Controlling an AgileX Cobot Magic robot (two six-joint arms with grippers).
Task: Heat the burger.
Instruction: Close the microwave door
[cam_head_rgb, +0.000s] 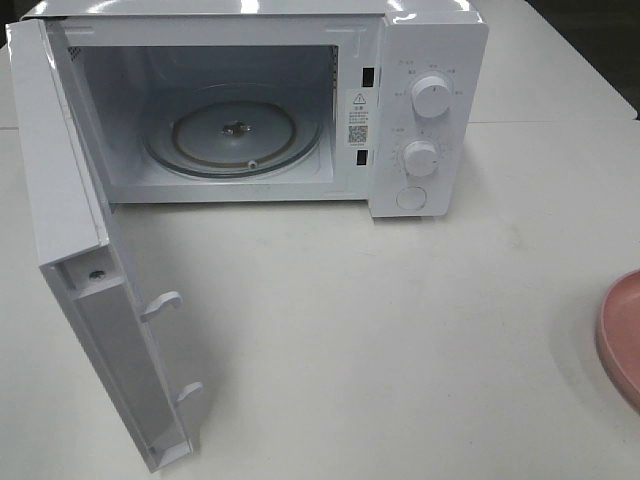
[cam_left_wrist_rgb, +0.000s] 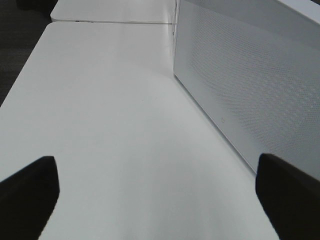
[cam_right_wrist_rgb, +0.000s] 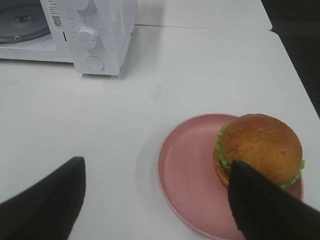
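The burger (cam_right_wrist_rgb: 262, 142), with a golden-brown bun and green lettuce, sits on the right part of a pink plate (cam_right_wrist_rgb: 185, 170) in the right wrist view. My right gripper (cam_right_wrist_rgb: 155, 200) hovers open above the plate's near side. One dark finger (cam_right_wrist_rgb: 265, 205) overlaps the burger's edge in the picture; nothing is gripped. My left gripper (cam_left_wrist_rgb: 160, 200) is open over bare table beside the microwave door's perforated panel (cam_left_wrist_rgb: 250, 75). Neither gripper shows in the exterior high view, and the burger is out of that view.
The white microwave (cam_head_rgb: 420, 100) stands at the back with its door (cam_head_rgb: 90, 300) swung wide to the left front. Its glass turntable (cam_head_rgb: 235, 130) is bare. The pink plate's rim (cam_head_rgb: 625, 335) shows at the right edge of the white table (cam_head_rgb: 380, 340).
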